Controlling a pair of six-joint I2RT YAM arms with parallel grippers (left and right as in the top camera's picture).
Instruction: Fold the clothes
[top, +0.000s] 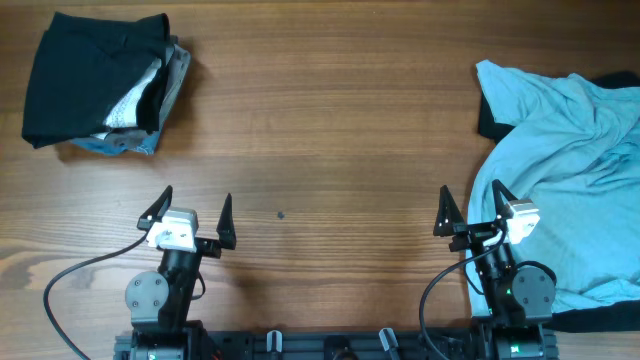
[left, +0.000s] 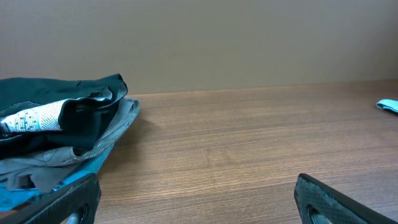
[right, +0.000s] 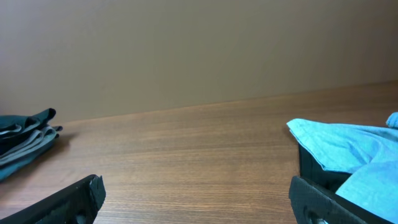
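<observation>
A stack of folded clothes (top: 100, 85), black on top with grey and blue beneath, lies at the far left of the wooden table; it also shows in the left wrist view (left: 56, 134) and at the left edge of the right wrist view (right: 22, 143). A crumpled light blue shirt (top: 570, 190) lies unfolded over a dark garment (top: 490, 122) at the right, also in the right wrist view (right: 348, 155). My left gripper (top: 190, 215) is open and empty at the front left. My right gripper (top: 470, 212) is open and empty, its right finger at the blue shirt's edge.
Bare wooden table (top: 320, 130) stretches between the folded stack and the blue shirt. A plain wall (left: 205, 43) rises behind the table's far edge. The arm bases and cables sit at the front edge (top: 330, 340).
</observation>
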